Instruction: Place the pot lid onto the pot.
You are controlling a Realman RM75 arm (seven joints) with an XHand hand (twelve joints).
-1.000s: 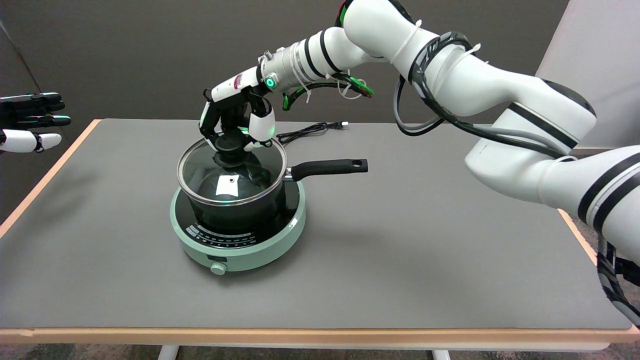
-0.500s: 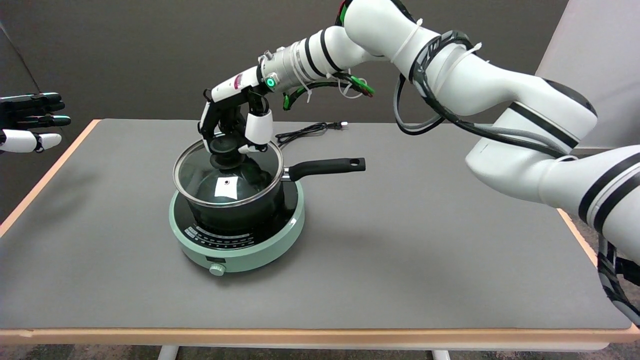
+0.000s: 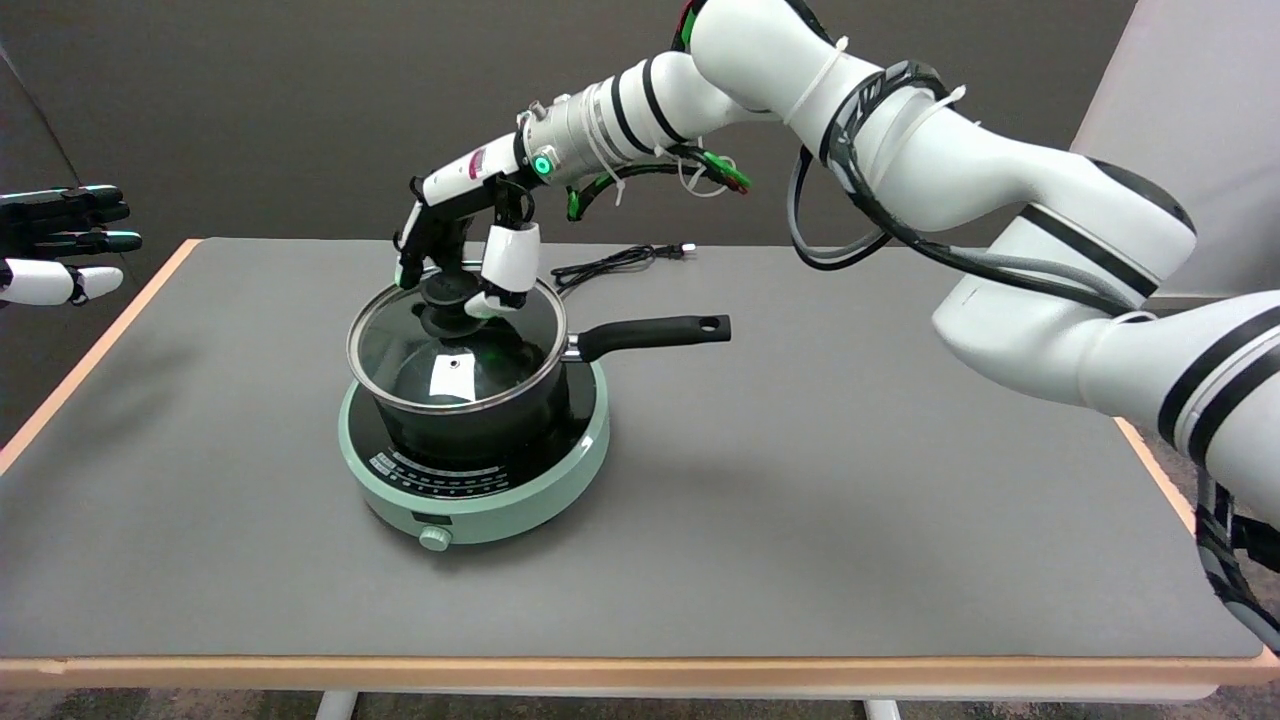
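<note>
My right hand over pot, fingers opening around black knob of glass lid, letting it go. Lid sits on pot rim. Pot on green cooker, handle pointing right.

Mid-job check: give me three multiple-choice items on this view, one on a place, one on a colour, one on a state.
1. The pot stands on: A) the bare table B) the cooker C) a tray.
2. The cooker body is: A) red B) pale green C) yellow.
3. The glass lid is: A) flat on the table B) on the pot's rim C) leaning on the wall.

Answers: 1 B, the cooker's ring shows beneath the pot. 2 B, its side is pale green. 3 B, the lid covers the pot's rim, with the right robot hand around its knob.
</note>
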